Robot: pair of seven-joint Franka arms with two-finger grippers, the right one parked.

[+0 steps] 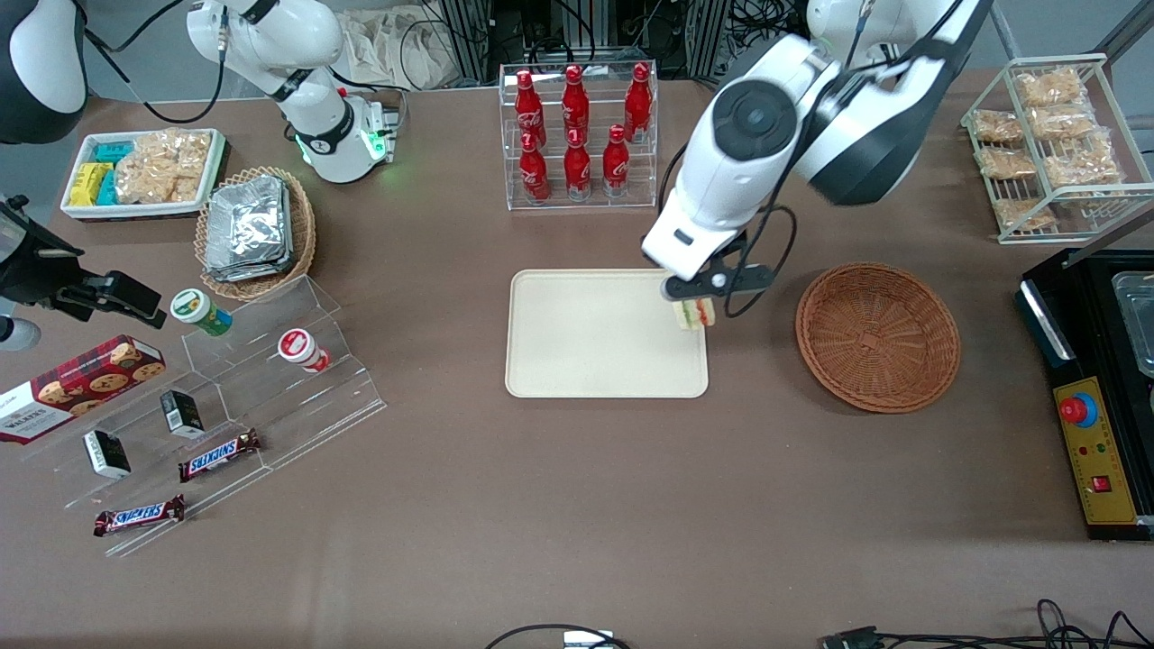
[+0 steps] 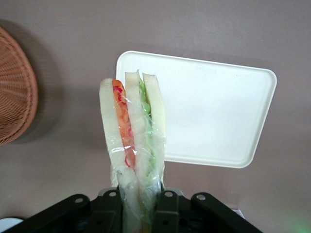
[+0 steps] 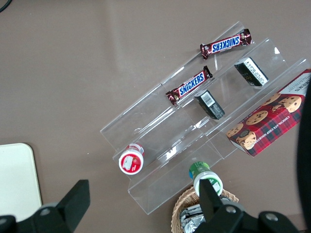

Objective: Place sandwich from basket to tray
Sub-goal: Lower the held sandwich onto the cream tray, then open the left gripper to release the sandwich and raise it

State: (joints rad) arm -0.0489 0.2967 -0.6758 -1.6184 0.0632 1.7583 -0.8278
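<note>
The sandwich [image 1: 694, 313] is held by the gripper [image 1: 699, 297] a little right of the middle of the front picture. It is seen above the edge of the tray [image 1: 595, 361] that is nearest the basket [image 1: 877, 335].

In the wrist picture, the sandwich [image 2: 133, 141] is squeezed between the two black fingers [image 2: 109, 211]. The jaws are closed on its bottom part, one on each flat bread side. The rest of the wedge sticks out past the fingertips. It is wrapped in clear plastic. Red-orange and green layers can be seen along its thin edge.

The tray [image 2: 218, 116] is seen under the sandwich with nothing on it. Nothing is seen inside the brown basket, which sits on the table near the tray, toward the working arm's end.
</note>
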